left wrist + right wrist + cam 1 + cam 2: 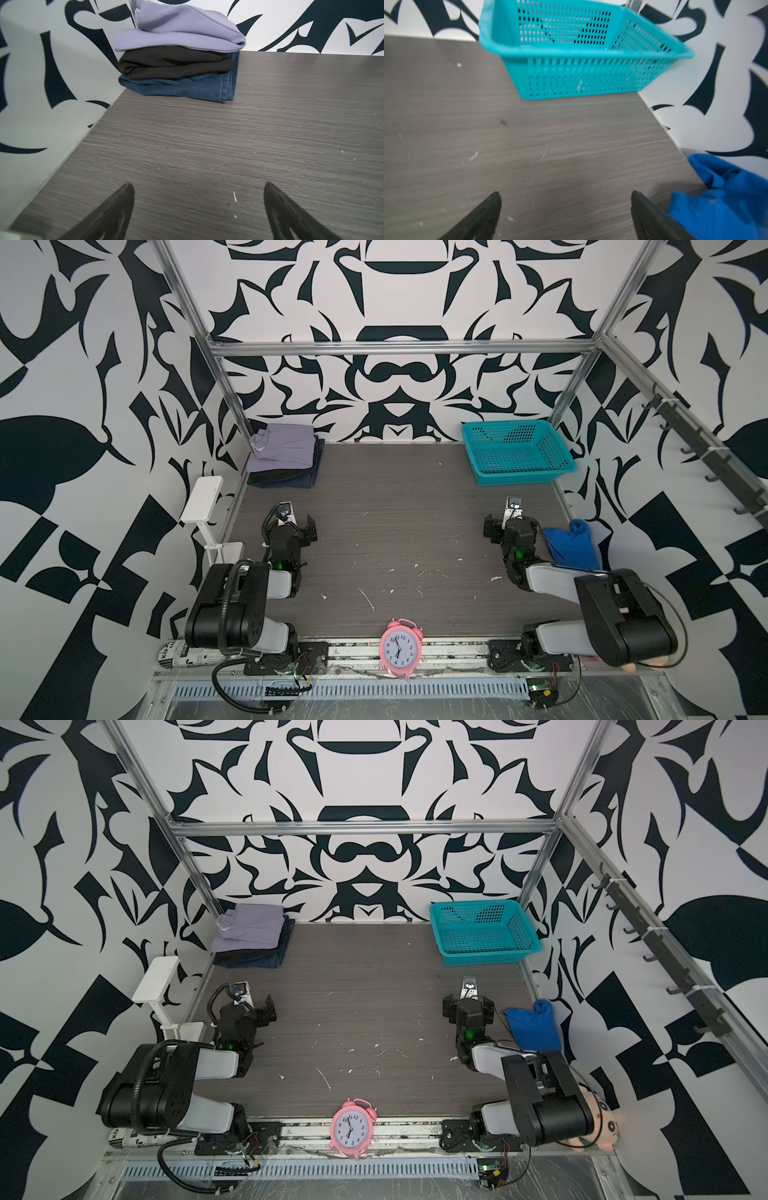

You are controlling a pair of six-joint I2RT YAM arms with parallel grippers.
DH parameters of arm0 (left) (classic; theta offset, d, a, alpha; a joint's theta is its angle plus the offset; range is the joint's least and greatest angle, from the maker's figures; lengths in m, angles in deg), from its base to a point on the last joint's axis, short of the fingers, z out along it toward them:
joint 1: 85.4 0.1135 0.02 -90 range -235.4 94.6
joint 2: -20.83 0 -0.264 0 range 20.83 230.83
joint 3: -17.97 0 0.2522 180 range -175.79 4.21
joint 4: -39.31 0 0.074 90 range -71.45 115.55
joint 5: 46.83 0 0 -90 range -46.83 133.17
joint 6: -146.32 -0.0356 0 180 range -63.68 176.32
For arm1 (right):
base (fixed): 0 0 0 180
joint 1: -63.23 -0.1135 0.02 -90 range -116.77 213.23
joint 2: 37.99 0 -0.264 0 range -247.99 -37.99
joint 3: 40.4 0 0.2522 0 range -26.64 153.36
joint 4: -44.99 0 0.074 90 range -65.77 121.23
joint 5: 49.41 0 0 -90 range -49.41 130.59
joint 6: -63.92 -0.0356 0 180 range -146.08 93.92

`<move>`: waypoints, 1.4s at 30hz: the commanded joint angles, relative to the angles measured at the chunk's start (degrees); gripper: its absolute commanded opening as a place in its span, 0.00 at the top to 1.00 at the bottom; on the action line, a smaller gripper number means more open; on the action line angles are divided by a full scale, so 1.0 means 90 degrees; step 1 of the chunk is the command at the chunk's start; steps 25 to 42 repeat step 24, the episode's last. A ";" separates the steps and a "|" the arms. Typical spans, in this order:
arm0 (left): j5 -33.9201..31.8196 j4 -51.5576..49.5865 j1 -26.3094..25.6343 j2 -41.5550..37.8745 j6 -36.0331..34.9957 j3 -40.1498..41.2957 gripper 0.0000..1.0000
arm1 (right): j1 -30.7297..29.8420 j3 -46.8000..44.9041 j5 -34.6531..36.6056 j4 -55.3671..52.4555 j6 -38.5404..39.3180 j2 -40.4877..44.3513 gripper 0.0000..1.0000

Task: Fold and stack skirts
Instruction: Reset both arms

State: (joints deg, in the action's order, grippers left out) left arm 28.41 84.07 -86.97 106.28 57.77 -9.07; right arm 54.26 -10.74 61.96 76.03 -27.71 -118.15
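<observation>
left wrist: skirts [178, 62], folds toward camera

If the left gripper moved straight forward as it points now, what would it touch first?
Probably the folded skirt stack ahead, likely its bottom denim skirt; the open left gripper has only table before it. Height is hard to judge.

Pink clock [401, 649] dial: numerals 1–12; paper roll [174, 655] perhaps "ex".

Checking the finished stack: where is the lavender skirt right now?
In both top views the lavender skirt tops the folded pile in the far left corner of the table, resting on the black skirt and the denim skirt beneath.
</observation>
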 commanded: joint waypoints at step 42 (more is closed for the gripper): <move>0.0654 -0.0874 0.0555 0.0380 0.0536 -0.0971 0.01 | 0.0343 0.0481 -0.0890 0.1081 0.0086 -0.1103 0.00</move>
